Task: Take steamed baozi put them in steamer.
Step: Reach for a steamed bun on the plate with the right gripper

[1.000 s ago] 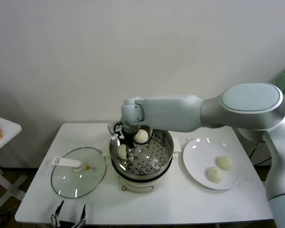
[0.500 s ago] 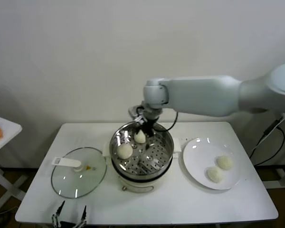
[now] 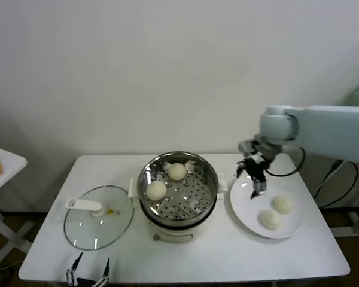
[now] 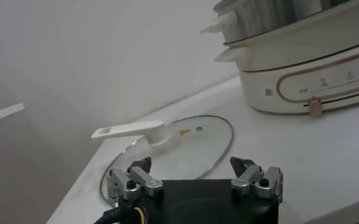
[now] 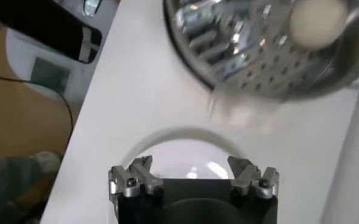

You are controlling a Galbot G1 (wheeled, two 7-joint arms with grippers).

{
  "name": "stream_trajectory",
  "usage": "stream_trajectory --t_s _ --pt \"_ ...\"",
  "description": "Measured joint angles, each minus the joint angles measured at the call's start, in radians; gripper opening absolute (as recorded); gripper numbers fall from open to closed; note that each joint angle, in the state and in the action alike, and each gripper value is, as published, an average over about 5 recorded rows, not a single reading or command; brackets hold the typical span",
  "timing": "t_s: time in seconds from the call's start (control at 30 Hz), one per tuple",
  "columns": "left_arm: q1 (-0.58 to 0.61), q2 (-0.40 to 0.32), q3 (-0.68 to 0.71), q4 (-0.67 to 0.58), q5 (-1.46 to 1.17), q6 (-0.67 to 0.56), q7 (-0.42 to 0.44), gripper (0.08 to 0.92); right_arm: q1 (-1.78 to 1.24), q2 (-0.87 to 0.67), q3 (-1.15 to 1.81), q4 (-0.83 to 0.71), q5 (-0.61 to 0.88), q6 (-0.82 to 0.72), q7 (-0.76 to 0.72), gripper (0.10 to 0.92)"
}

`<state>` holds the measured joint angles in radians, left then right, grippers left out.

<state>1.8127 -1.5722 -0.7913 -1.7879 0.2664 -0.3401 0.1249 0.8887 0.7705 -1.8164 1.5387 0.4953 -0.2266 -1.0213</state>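
The steamed baozi are a smooth off-white: two (image 3: 177, 171) (image 3: 156, 190) lie in the steamer (image 3: 207, 179), two more (image 3: 282, 204) (image 3: 270, 219) on the plate (image 3: 242, 200). The steamer is shiny silver steel, its floor patterned with small round holes, on a cream-white base trimmed with a thin copper-toned line. The plate is plain glossy white. The glass lid (image 3: 99, 216) is clear with a white handle and a small yellow mark. The counter (image 3: 227, 257) is white. The right pincer (image 3: 255, 174) is black with grey metal fingers on a pale grey-white arm; the left pincer (image 4: 195, 178) is black and grey too.
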Motion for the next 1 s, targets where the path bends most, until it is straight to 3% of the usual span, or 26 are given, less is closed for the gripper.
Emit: stream_trajectory --t_s 0.5,1.0 --pt "0.006 -0.013 -0.017 0.015 0.008 -0.002 -0.002 0.823 -0.317 -0.109 0.184 -0.144 -0.217 0.003 0.020 0.823" --pt "0.009 -0.021 -0.020 0.022 0.018 -0.002 -0.003 0.823 -0.548 -0.116 0.361 -0.250 -0.299 -0.007 0.028 0.823"
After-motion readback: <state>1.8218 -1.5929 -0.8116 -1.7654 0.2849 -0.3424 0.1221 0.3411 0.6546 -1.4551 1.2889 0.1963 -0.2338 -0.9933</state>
